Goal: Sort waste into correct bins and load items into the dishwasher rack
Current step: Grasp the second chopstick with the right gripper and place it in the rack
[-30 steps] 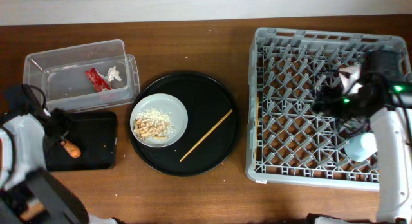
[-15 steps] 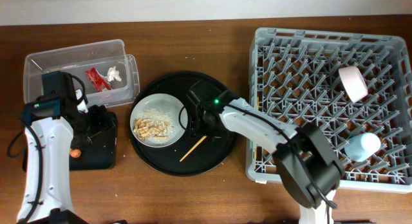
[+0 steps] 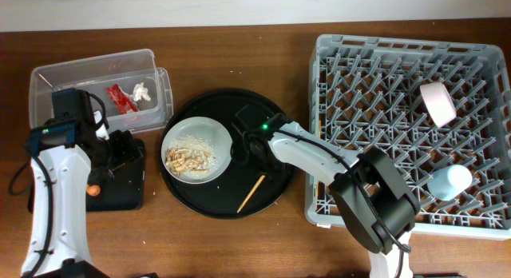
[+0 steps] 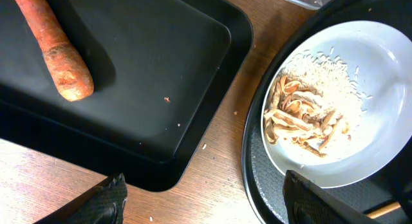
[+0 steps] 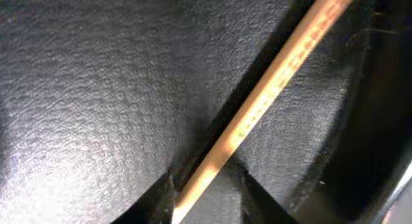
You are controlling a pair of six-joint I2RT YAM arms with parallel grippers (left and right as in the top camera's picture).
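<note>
The right end effector [image 5: 193,199] sits low over the round black tray [image 3: 271,118], its two dark fingertips still closing on either side of the wooden chopstick [image 5: 270,76], not yet pinching it near one end. From there the chopstick runs diagonally across the tray's textured floor, and in the overhead view its other end points toward the tray's near rim, just right of the plate [image 3: 209,134]. The plate rests in the left part of the same tray and carries the beige food scraps [image 4: 302,114] in a heap. The left end effector [image 4: 206,201] hangs spread wide and holds nothing; one fingertip is above the near edge of the shallow black tray [image 4: 161,63] and the other above the rim of the round tray. The carrot [image 4: 59,47] lies in that shallow tray, apart from the fingers. Behind it on the table [image 3: 239,54] stands the clear tub [image 3: 56,86], with the red wrapper [image 3: 121,98] and the tissue [image 3: 142,91] inside. At the right, the dishwasher rack [image 3: 335,86] holds the bowl [image 3: 437,102] tipped on edge among the pegs and the cup [image 3: 449,180] nearer the front.
</note>
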